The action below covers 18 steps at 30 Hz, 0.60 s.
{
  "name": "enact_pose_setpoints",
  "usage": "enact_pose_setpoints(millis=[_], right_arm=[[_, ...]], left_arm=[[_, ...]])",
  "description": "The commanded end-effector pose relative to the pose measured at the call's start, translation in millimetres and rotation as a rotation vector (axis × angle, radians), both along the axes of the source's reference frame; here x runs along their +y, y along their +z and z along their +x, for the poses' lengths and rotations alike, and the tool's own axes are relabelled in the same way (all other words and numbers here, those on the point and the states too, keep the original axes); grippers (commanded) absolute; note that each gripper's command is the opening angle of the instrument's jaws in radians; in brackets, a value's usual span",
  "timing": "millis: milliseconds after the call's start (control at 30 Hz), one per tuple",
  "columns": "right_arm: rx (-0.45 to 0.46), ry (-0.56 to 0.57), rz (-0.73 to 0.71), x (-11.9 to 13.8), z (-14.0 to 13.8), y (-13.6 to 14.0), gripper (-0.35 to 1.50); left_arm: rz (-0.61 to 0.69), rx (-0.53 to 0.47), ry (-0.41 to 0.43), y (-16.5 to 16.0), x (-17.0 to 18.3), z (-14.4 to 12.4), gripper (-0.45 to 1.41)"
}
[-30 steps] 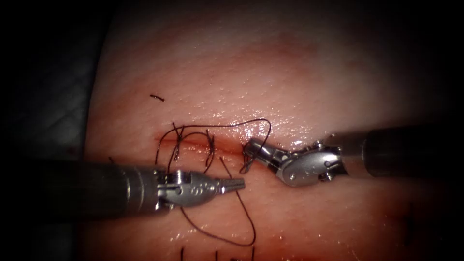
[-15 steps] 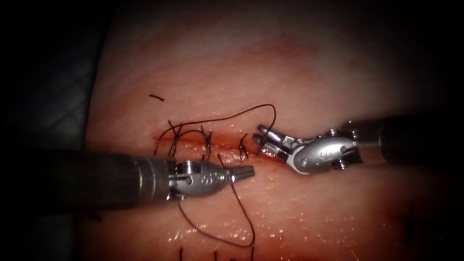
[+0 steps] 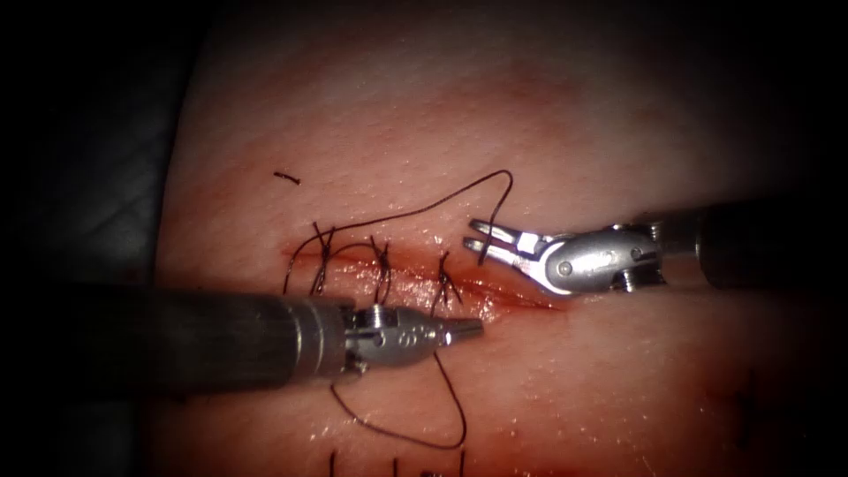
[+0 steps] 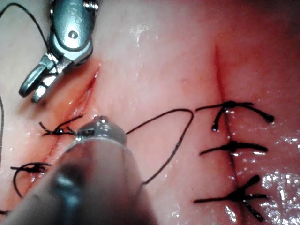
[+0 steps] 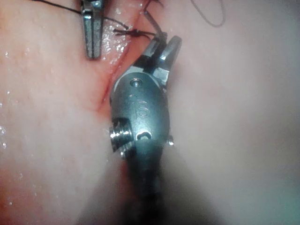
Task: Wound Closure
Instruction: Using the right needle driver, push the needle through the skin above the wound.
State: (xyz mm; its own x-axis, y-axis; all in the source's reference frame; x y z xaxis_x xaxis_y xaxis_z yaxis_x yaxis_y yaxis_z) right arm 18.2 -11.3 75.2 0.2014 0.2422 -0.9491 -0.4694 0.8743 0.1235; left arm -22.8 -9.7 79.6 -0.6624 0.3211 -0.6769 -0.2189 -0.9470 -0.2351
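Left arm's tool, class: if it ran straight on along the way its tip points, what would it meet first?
Probably the open end of the cut, just ahead of the left tool, whose jaws hold thread. Depth is unclear, so it might pass above the tissue.

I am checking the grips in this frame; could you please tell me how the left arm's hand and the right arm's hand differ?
The left hand is shut, apparently gripping the thread; the right hand is open, with thread merely crossing its jaws. The left hand points toward picture right, the right hand toward picture left. Both sit over the tissue beside the stitched cut.
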Motion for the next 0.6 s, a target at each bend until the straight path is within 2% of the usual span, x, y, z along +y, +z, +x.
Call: enact_pose_setpoints(millis=[33, 267, 333, 433, 600], right_arm=[[0.021, 0.005, 0.026, 0.3, 0.6, 0.2, -0.35], [0.084, 0.040, 0.154, 2.3, 0.6, -0.7, -0.35], [0.116, 0.061, 0.232, 2.8, 0.7, -0.7, -0.35], [0.154, 0.111, 0.351, 3.5, 1.0, -0.4, -0.35], [0.181, 0.185, 0.471, 4.7, 1.2, 0.4, -0.35]], left_arm=[[0.006, 0.006, 0.002, 1.1, -0.1, -0.4, -0.32], [0.035, 0.028, 0.005, 3.3, 0.2, 1.1, -0.30], [0.043, 0.033, 0.001, 3.6, 0.3, 1.4, -0.30], [0.049, 0.039, 0.003, 3.7, 0.2, 1.6, -0.30], [0.052, 0.044, 0.007, 3.5, 0.0, 1.7, -0.30]])
